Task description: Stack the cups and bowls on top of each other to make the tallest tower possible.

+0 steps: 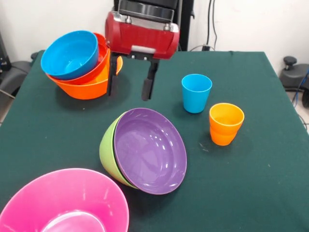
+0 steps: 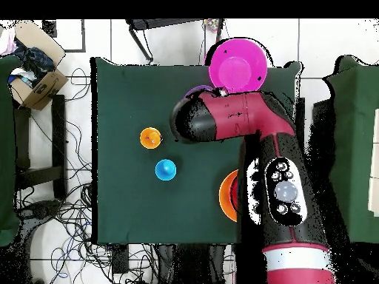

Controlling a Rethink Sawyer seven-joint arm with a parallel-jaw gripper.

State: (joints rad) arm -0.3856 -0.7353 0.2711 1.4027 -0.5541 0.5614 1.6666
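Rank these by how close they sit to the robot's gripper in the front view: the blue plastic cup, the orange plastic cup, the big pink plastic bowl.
From the gripper:
1. Blue plastic cup, just to its right in the picture.
2. Orange plastic cup, farther right and lower.
3. Big pink plastic bowl, at the picture's bottom left corner.

No readable text, label, brand, number or sign appears in either view. The cups and bowls are plain glossy plastic with no printing. The red arm housing [image 1: 142,36] carries no legible marking in the front view. In the overhead view, the arm [image 2: 285,188] shows a cluster of round buttons that may bear symbols, but they are too small to make out. A cardboard box [image 2: 37,81] beside the table holds items whose surfaces cannot be read either. The green tablecloth [image 1: 251,183] is unmarked.
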